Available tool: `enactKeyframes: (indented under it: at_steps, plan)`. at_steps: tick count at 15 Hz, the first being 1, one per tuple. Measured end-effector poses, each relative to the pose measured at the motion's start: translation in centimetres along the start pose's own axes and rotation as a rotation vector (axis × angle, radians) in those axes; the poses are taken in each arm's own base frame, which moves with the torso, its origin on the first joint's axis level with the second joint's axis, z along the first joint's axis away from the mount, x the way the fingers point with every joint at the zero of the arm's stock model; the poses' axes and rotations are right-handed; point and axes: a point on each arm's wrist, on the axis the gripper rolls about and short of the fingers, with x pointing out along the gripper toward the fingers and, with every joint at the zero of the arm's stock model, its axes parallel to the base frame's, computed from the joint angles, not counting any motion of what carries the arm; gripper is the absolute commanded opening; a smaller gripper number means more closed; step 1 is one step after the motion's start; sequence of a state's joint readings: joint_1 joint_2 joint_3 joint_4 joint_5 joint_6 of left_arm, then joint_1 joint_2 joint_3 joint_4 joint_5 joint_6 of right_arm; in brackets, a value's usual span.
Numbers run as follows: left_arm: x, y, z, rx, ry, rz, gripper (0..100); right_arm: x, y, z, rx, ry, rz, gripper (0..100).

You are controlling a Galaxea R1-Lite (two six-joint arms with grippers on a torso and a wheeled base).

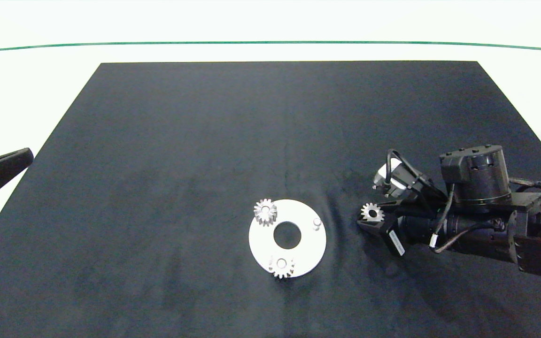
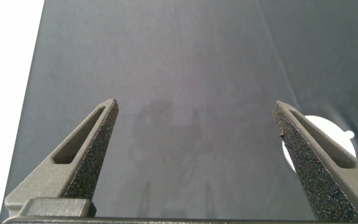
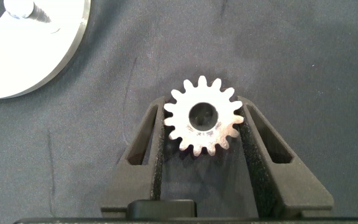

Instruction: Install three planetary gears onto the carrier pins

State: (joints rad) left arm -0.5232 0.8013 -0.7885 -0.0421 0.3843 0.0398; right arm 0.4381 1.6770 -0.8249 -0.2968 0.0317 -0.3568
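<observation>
Gears [image 1: 265, 212] are seated on two of the white disc's [image 1: 308, 241] pins; the third gear [image 3: 202, 117] is clamped flat between the right gripper's [image 3: 204, 134] fingers, bore upward, beside the bare pin [image 1: 317, 222]. The left gripper [image 2: 197, 143] is parked, fingers spread.

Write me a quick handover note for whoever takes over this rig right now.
Right gripper: shut on the third planetary gear, beside the white carrier disc, on its right in the head view.
Left gripper: open, empty, parked at the mat's left edge.
Done: two gears seated, on the far-left pin and the near pin.
Left: fit the held gear onto the bare right-hand pin.
</observation>
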Motion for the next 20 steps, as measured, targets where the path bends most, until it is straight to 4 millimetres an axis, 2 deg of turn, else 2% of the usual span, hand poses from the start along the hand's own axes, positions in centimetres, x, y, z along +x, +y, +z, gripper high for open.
enactKeyframes:
  at_steps: [6,11,13,16,20]
  plan:
    - [0.0,0.0,-0.1,0.003,0.008,0.0,100,0.0,0.1,-0.2,0.004,0.004,0.002,25]
    - [-0.4,0.1,-0.3,0.009,0.023,-0.001,100,-1.9,0.3,0.2,0.007,0.055,0.024,25]
    - [-0.5,0.2,-0.3,0.008,0.019,-0.001,100,-3.3,0.7,1.1,0.028,0.069,0.049,25]
    - [-0.6,0.2,-0.3,0.006,0.015,0.0,100,-4.7,1.9,3.8,0.09,-0.007,0.063,25]
    - [-0.8,0.3,-0.4,0.009,0.022,-0.001,100,-4.6,3.6,5.9,0.06,-0.056,0.055,25]
